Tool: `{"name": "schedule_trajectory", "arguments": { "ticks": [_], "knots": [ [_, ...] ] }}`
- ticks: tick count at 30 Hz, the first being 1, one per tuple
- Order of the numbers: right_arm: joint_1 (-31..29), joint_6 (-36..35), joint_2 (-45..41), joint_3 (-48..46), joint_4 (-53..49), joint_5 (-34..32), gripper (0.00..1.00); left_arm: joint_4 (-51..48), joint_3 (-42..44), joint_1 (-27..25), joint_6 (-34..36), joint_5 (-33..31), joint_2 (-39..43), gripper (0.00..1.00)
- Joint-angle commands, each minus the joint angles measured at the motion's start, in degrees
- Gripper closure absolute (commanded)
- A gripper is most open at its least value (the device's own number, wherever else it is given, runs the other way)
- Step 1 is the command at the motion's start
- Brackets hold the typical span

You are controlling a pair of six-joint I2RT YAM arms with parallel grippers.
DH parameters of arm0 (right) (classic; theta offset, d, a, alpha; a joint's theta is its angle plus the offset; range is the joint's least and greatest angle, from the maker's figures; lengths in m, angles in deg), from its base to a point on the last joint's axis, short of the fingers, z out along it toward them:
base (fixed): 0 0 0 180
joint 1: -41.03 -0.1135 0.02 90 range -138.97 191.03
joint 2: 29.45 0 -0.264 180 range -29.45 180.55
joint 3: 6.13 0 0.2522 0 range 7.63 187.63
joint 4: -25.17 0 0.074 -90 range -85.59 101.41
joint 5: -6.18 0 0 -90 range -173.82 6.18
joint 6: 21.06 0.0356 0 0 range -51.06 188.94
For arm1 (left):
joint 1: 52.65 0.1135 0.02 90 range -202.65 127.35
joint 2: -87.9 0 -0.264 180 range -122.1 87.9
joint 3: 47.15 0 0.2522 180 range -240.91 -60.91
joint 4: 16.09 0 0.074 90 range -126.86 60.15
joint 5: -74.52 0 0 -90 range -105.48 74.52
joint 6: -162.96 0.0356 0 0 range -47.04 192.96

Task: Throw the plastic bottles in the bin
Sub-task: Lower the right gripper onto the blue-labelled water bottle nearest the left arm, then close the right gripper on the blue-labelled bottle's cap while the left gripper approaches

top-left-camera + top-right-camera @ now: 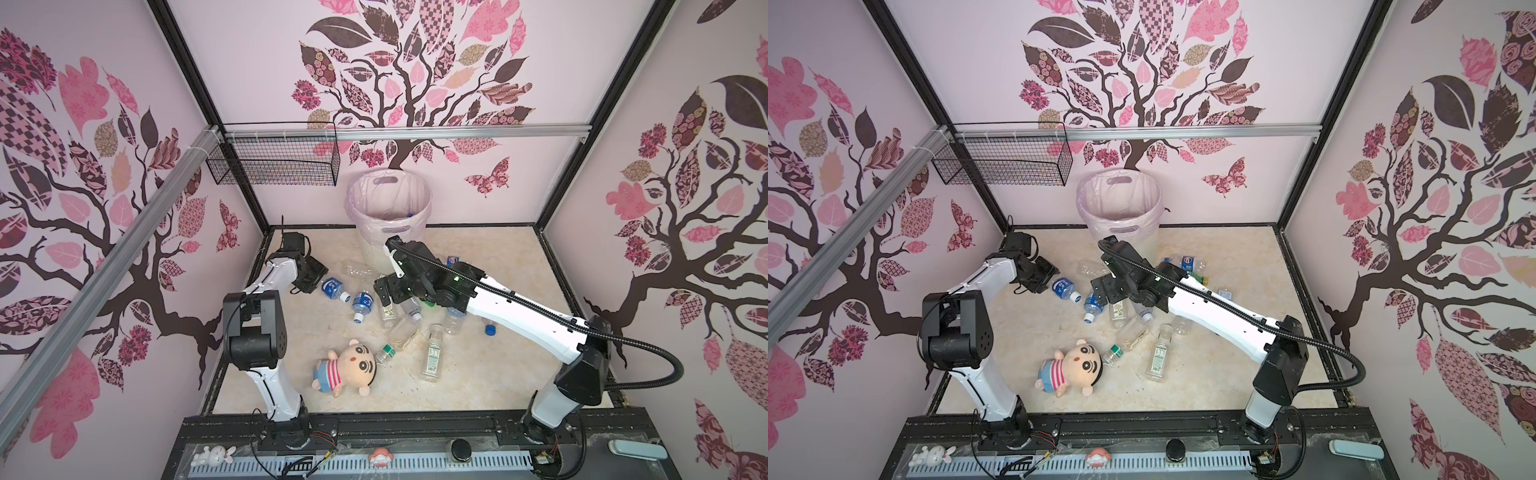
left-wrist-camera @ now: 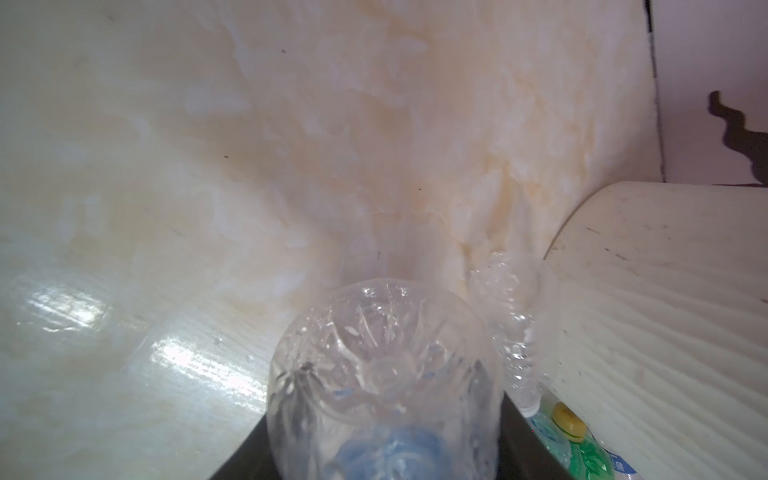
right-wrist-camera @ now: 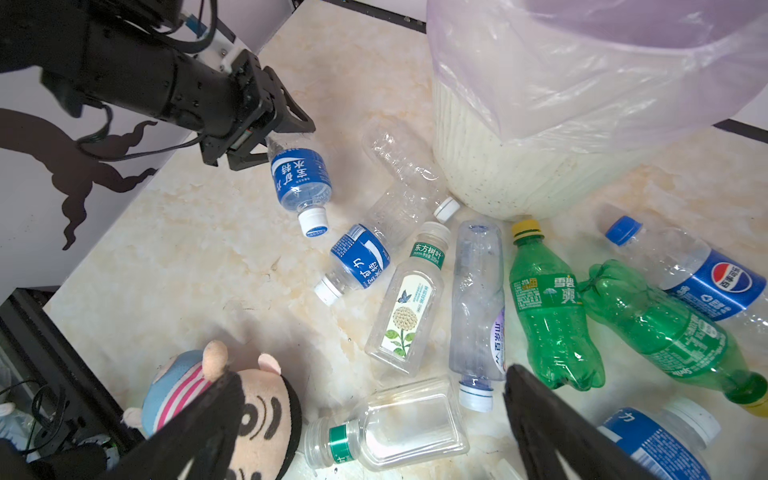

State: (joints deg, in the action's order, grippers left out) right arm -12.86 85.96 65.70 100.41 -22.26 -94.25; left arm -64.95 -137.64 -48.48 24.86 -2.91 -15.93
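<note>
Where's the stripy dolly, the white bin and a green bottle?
Plush doll in striped shirt [image 1: 356,365]: in a top view, its face.
Round cream-white ribbed plastic bin [image 1: 372,251]: in a top view, side wall.
Green plastic bottle with yellow cap [image 3: 546,299]: right wrist view, its label.

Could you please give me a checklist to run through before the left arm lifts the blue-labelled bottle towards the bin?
1. Left hand shut on the blue-labelled bottle at its base: ok.
2. Bottle off the table: not ok, it rests there.
3. Right hand open and empty: ok.
4. Way to the bin free: cannot tell; the right arm reaches across before it.
5. Bin has room: ok.
6. Plush doll out of the grip: ok.
</note>
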Motion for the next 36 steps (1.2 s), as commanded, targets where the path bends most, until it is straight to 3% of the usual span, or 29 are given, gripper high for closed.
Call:
{"name": "schedule_trajectory", "arguments": {
  "ticks": [1,8,18,27,36],
  "knots": [
    [-0.2,1.6,-4.4,-1.7,4.7,-2.6,0.00,-0.1,2.4,-0.7,1.2,2.8,4.4,0.56],
    [-0.1,2.1,-4.4,-3.2,4.4,-0.9,0.00,-0.4,3.9,-6.9,0.8,5.6,11.7,0.56],
    [4.9,5.1,-5.7,-6.6,5.9,10.6,0.01,-0.2,2.8,-15.6,-4.4,7.1,20.1,0.56],
    [5.2,5.5,-4.7,-8.5,7.4,15.7,0.06,1.5,1.2,-18.4,-7.9,8.0,22.0,0.56],
    [5.2,5.9,-3.9,-8.9,7.8,19.4,0.21,2.5,-1.7,-20.1,-9.7,8.1,20.9,0.57]
  ]
}}
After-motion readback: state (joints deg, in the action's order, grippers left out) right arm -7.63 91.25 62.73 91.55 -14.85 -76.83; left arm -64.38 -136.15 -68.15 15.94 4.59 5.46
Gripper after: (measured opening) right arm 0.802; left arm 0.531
